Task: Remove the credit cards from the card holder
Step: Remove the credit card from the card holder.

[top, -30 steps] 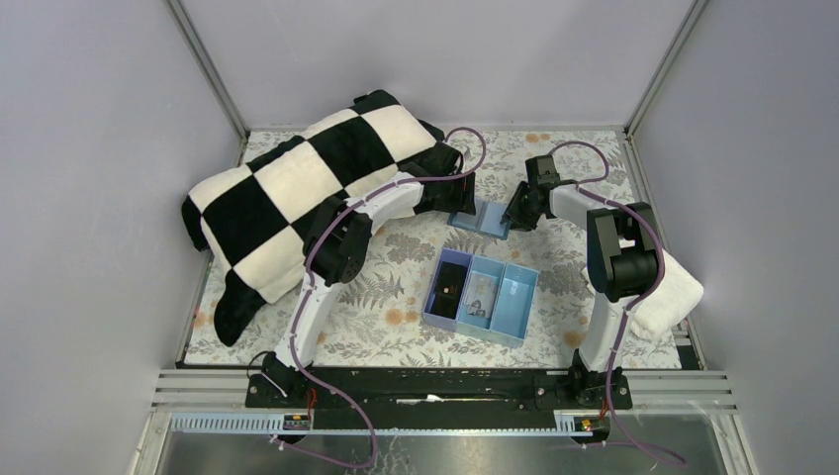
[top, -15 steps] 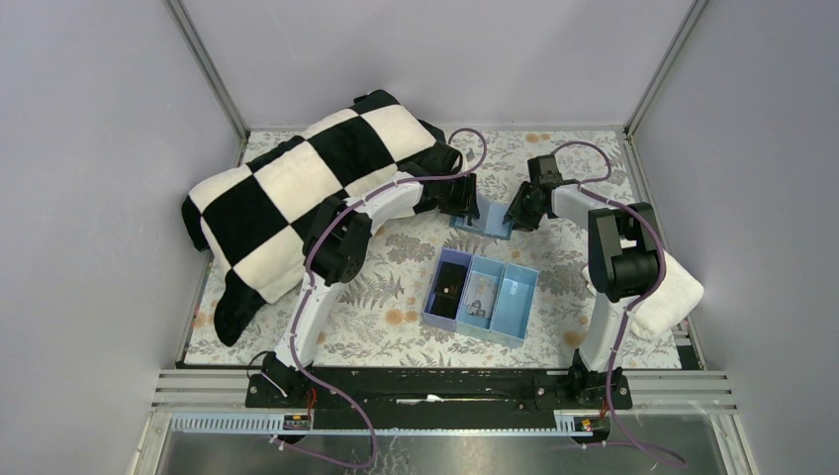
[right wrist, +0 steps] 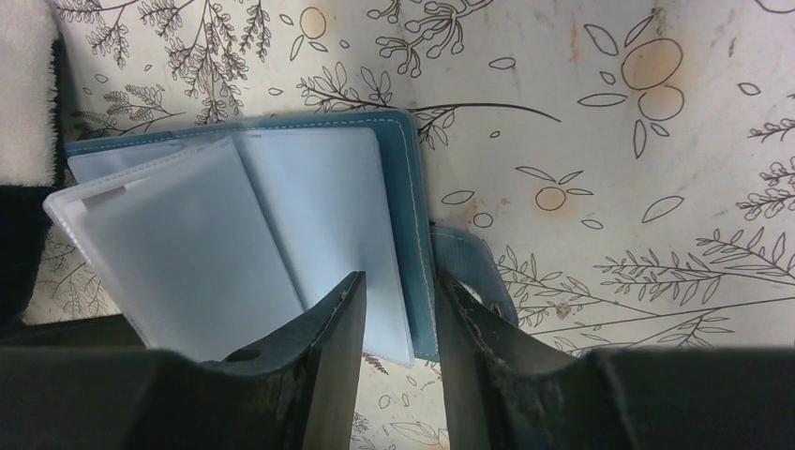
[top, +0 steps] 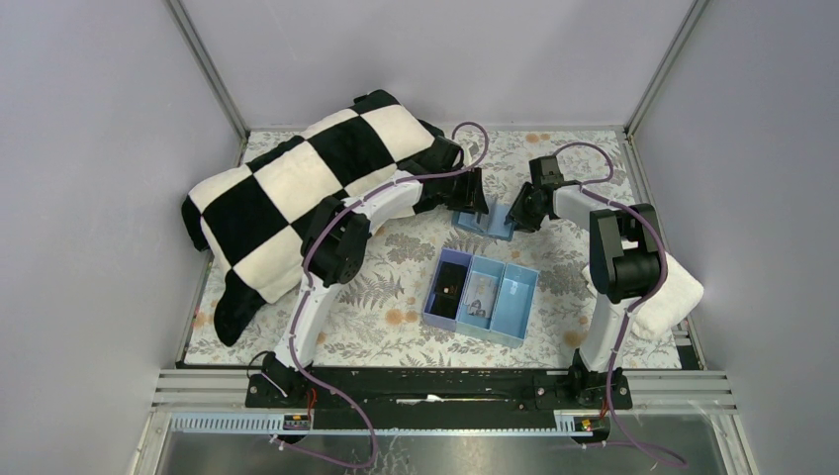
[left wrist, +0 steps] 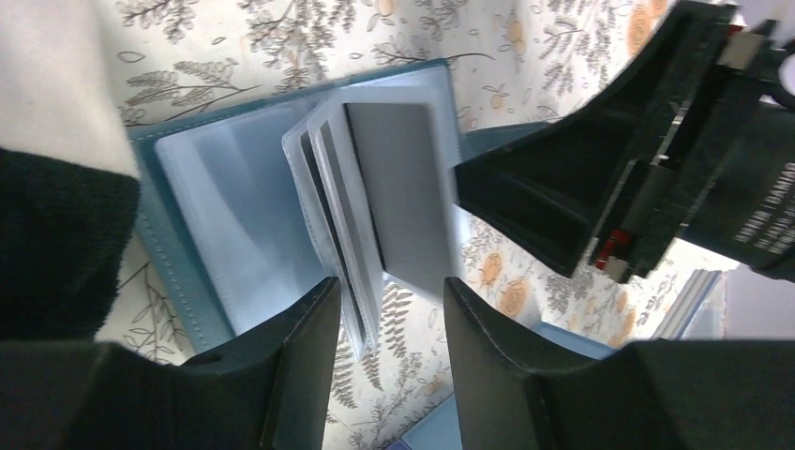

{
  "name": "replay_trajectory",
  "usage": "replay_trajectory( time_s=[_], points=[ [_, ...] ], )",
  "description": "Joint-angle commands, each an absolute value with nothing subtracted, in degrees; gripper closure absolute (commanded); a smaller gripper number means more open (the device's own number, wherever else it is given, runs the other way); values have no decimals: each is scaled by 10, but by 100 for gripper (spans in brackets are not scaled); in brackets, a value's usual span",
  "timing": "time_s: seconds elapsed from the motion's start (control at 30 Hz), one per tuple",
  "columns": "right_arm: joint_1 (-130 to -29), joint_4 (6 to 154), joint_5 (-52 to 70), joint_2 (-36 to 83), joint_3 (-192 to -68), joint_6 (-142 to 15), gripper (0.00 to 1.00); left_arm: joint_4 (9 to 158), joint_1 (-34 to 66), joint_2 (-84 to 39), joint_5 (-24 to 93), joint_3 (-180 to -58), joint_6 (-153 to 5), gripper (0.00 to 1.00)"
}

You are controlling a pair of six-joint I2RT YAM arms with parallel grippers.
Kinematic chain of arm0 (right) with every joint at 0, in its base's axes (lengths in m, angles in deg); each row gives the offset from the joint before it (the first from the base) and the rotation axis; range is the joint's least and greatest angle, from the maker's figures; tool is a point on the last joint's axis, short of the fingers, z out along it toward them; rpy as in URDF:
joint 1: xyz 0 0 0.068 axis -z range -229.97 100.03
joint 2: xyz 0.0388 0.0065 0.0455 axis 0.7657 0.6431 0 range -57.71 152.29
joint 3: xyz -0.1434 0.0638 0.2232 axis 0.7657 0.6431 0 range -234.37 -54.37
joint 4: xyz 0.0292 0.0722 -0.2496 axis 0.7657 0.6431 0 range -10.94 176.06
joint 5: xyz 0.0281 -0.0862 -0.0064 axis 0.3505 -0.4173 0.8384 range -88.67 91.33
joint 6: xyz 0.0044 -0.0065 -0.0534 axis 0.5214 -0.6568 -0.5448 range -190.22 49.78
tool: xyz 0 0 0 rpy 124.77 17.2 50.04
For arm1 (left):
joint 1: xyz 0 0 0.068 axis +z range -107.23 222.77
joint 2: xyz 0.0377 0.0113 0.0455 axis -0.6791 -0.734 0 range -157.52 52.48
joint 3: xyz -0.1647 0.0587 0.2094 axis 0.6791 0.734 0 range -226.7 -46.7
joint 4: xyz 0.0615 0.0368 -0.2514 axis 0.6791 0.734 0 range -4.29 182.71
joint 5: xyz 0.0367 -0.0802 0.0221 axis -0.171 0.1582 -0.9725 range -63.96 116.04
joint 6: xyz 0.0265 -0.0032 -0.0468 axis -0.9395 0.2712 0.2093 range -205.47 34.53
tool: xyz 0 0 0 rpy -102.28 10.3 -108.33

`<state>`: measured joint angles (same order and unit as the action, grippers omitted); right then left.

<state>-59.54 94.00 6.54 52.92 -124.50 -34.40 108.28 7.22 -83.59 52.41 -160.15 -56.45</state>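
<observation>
the left tool has been brought in over the card holder and its jaws narrowed but left apart, so the fanned clear sleeves are now straddled, not pinched; a pull is judged near. the right tool, unmoved, is held parted over the holder's right edge on the worktop. one of the credit cards, grey and sleeved, is shown just beyond the left tips in the left wrist view only; the strap tab is shown in both wrist views.
</observation>
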Motion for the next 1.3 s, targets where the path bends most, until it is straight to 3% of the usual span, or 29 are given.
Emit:
replay_trajectory(
  time_s=[0.0, 0.67, 1.27],
  points=[
    [-599, 957, 71, 507, -1238, -353, 59, 1044, 58, -794, 559, -1609, -557, 52],
    [-562, 979, 57, 417, -1248, -368, 57, 1035, 56, -818, 583, -1625, -538, 52],
    [-562, 956, 88, 421, -1237, -359, 56, 994, 52, -855, 621, -1622, -503, 52]
  ],
)
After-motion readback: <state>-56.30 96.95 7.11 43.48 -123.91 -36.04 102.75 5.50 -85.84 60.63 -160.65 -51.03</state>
